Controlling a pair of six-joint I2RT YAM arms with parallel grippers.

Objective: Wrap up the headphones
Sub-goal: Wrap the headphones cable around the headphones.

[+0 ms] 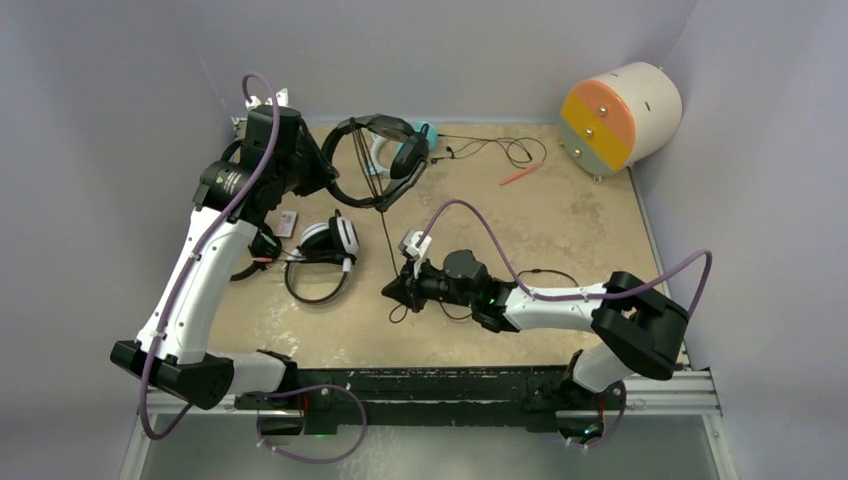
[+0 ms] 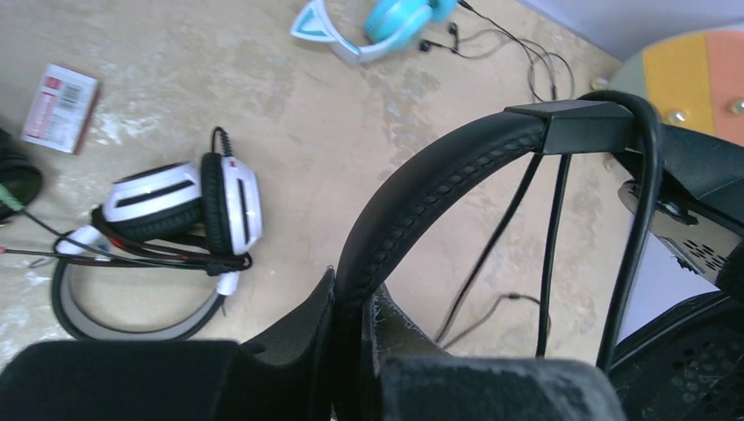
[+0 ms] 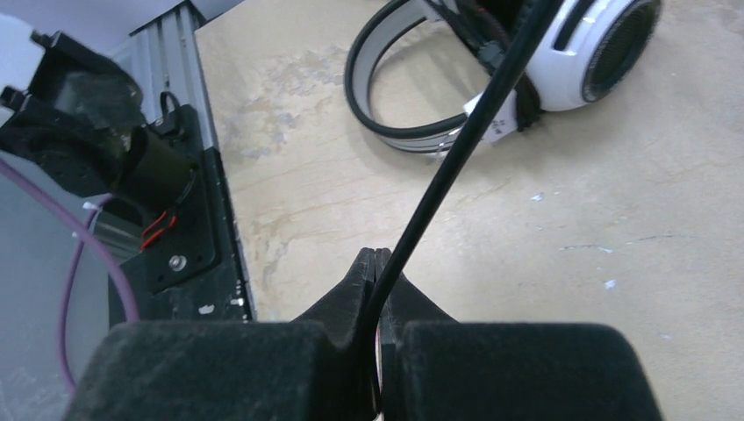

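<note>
Two hands share one all-black headset (image 1: pixel 408 158), held up off the surface (image 1: pixel 560 240) near its far-left corner. The left hand (image 2: pixel 353 296) is clamped narrow across the padded headband (image 2: pixel 421 193). This grip leaves the ear cups hanging free and offers a steady frame to wind onto. The right hand (image 3: pixel 377 261), near the middle of the surface and toward its near edge, is closed tight on the thin black cable (image 3: pixel 456 149). The cable runs in a straight line from the headset down to this hand's fingers. Holding the lead well apart from the cups probably takes up its slack, so that it can be led round the band in loops without snagging; winding appears already begun. A white-and-black headset (image 1: pixel 335 238) lies flat left of centre, between the two hands, with its cord gathered across the cups, and so looks already wrapped. A teal cat-ear headset (image 2: pixel 395 17) rests at the far edge, just behind the raised one, with loose wire trailing along that edge, evidently still to do. A fourth, dark headset (image 1: pixel 262 243) lies mostly hidden beneath the left arm; its state cannot be told.
</note>
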